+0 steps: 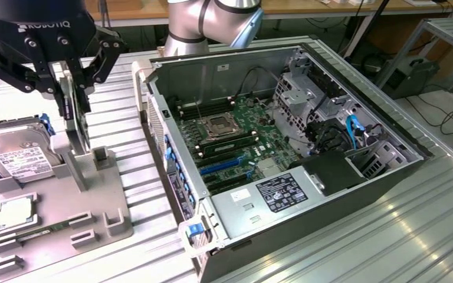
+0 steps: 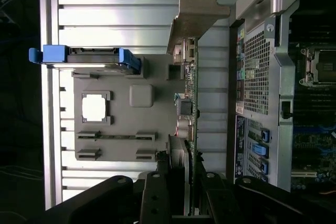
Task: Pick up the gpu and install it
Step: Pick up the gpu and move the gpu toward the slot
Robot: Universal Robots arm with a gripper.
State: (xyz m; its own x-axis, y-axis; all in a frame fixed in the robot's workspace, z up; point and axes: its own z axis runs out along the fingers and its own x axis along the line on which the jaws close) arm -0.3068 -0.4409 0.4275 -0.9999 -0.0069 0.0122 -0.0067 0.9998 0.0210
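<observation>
Pincer (image 2: 185,184) grips the gpu (image 2: 192,114), upright on edge, its length running alongside the computer case (image 2: 257,77).

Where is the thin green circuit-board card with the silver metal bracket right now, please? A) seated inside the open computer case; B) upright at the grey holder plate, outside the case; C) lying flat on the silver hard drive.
B: the green card stands on edge over the grey holder plate, beneath the gripper.
</observation>
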